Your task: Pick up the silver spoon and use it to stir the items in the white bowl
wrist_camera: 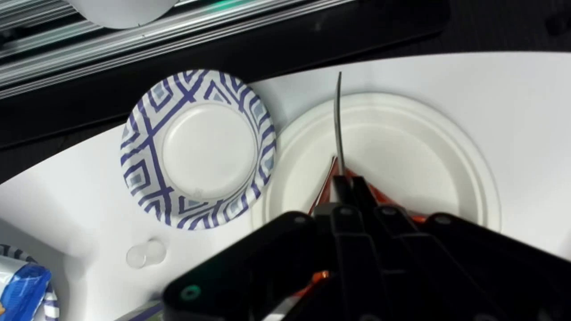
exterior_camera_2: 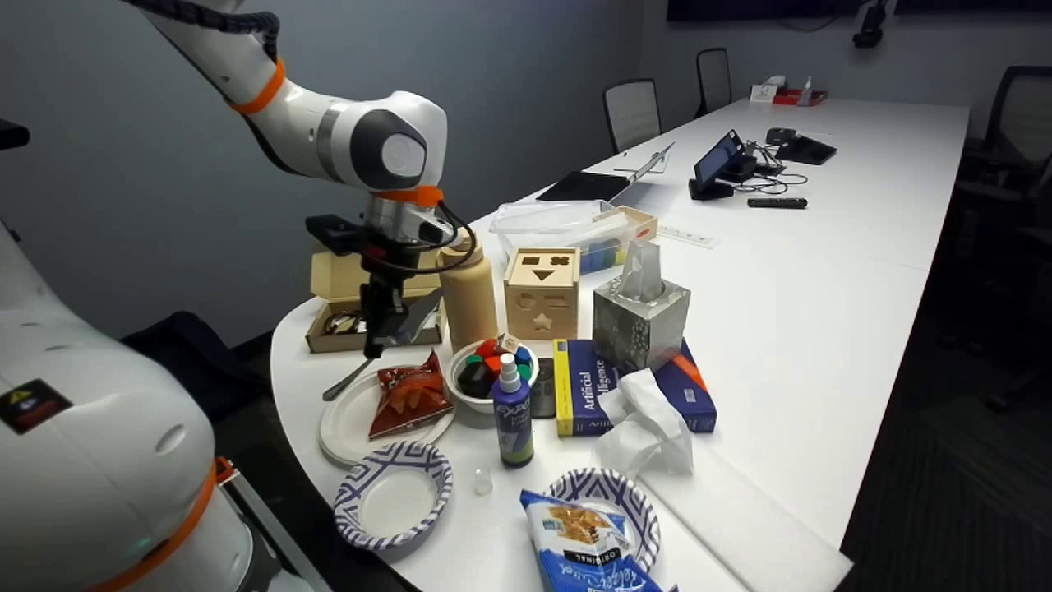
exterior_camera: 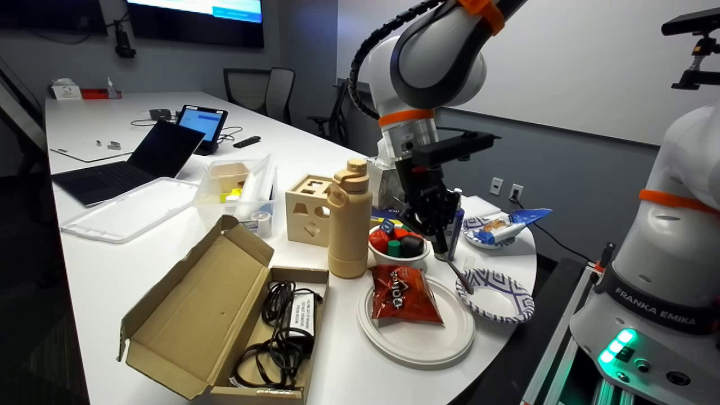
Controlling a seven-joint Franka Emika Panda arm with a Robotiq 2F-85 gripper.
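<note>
Wrist view: the silver spoon (wrist_camera: 337,120) juts from between pinched jaws.

Shiny metal spoon (wrist_camera: 337,125), glossy red bag (exterior_camera: 406,295), wooden cube (exterior_camera_2: 542,304)

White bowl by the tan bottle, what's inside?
The white bowl holds red pieces, green pieces, a blue piece, a black piece and a blue-faced block; whatever lies beneath them is covered.

Long white tabletop (exterior_camera: 101,292), one end rounded. Grey walls (exterior_camera: 306,53) beyond; whiteboard (exterior_camera: 562,67) and outlets (exterior_camera: 496,186) on the wall alongside it. Past its far end, wall screen (exterior_camera: 197,28), lit along top. Mesh-backed chairs (exterior_camera_2: 633,115) flank it. Dark floor (exterior_camera_2: 945,493) below.
</note>
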